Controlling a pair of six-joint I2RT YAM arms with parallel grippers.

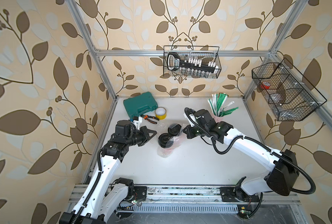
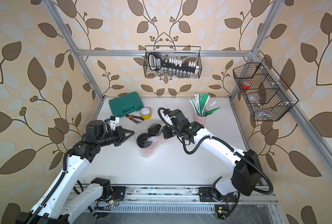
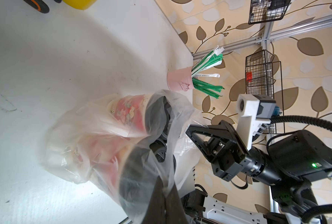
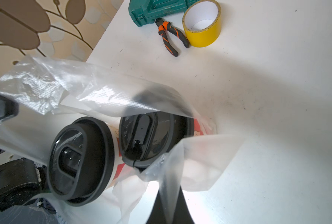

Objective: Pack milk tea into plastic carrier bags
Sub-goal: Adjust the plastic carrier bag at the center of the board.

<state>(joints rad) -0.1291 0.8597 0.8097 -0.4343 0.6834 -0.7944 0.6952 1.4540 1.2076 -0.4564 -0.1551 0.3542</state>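
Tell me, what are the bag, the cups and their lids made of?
The bag looks like thin clear plastic film: crinkled, with the cups showing through. The cups seem paper, matte red print. The lids: black moulded plastic, slightly glossy.

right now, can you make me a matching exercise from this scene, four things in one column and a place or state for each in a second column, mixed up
Column A
1. milk tea cups
2. yellow tape roll
3. pink cup of straws
4. left gripper

Column B
a. at the back of the table, on the robot's right
b. inside the clear plastic bag
c. shut on an edge of the plastic bag
d. beside the pliers, near the green case

Pairs: 1-b, 2-d, 3-a, 4-c
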